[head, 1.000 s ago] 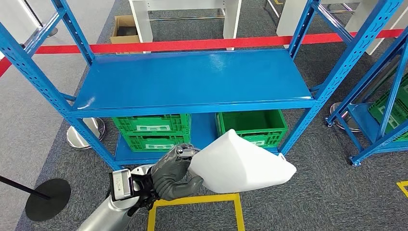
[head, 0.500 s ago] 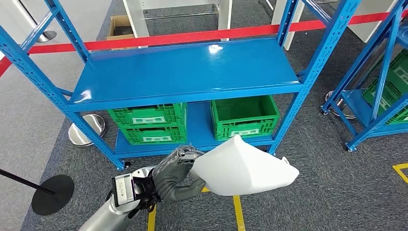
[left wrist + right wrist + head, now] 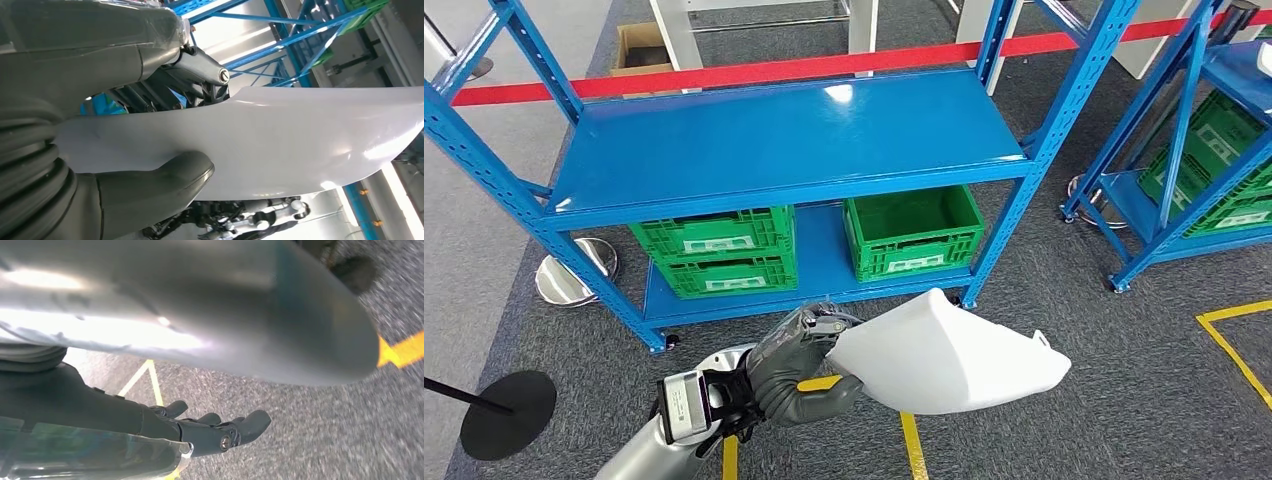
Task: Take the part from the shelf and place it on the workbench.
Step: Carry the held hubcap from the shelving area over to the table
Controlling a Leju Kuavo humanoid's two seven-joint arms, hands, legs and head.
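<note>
The part (image 3: 944, 355) is a large, smooth white moulded shell, held in the air over the grey carpet in front of the blue shelf (image 3: 774, 140). My left hand (image 3: 799, 360) grips its near left end, with the grey thumb under the shell and the dark fingers over its edge. In the left wrist view the white part (image 3: 280, 140) runs away from my left hand (image 3: 150, 185), pinched between thumb and fingers. My right hand (image 3: 220, 432) hangs over the carpet with its fingers stretched out, holding nothing.
The shelf's blue middle board is bare. Green crates (image 3: 714, 255) (image 3: 911, 230) stand on its bottom board. A second blue rack with green crates (image 3: 1214, 130) is at the right. Red tape (image 3: 774, 70) runs behind, yellow floor lines (image 3: 1234, 345) lie at the right, and a black stand base (image 3: 506, 412) sits at the left.
The whole picture has shifted, so the camera has moved: the shelf sits further left and the right rack shows more. The part stays in my left hand.
</note>
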